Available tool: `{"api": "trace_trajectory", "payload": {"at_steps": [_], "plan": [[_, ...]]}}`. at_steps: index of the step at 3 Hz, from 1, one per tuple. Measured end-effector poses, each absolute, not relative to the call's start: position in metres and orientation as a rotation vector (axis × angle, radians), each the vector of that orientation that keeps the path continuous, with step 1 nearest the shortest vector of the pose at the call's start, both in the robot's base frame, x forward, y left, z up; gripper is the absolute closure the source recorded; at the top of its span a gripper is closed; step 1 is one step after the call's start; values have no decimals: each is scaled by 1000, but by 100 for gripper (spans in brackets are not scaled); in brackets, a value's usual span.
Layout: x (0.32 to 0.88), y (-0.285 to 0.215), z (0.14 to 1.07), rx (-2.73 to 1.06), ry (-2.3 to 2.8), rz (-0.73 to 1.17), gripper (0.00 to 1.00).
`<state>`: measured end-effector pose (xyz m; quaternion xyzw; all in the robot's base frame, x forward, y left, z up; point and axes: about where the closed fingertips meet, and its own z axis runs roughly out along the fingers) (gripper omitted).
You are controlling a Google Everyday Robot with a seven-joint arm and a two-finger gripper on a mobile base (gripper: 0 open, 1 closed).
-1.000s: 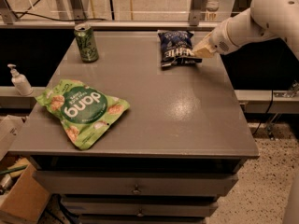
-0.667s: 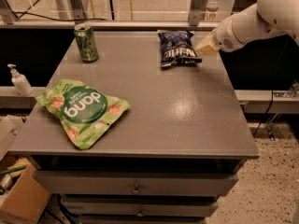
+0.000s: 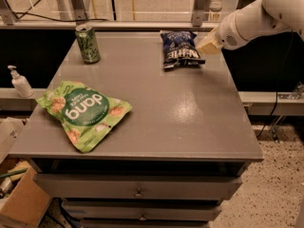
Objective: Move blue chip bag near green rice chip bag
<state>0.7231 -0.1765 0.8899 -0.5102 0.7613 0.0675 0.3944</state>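
Observation:
The blue chip bag [image 3: 181, 50] lies crinkled at the back right of the grey table [image 3: 156, 113], white lettering facing up. The green rice chip bag [image 3: 84, 112] lies flat at the front left, with a dark green circle and white "dang" lettering. My gripper [image 3: 205, 45] comes in from the upper right on a white arm and sits just right of the blue bag, at its right edge, low over the table. Whether it touches the bag cannot be told.
A green drink can [image 3: 88, 43] stands upright at the back left corner. A white pump bottle [image 3: 20, 81] stands on a ledge left of the table. Drawers [image 3: 138, 193] front the table below. A rail runs behind the table's back edge.
The gripper and arm have risen slightly and drawn a little to the right, staying beside the blue bag. Both bags and the can have not moved.

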Motion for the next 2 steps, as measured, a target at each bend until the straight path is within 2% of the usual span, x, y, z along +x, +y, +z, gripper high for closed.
{"api": "trace_trajectory", "payload": {"at_steps": [2], "plan": [[737,-172,883,-1272,1939,175,15]]}}
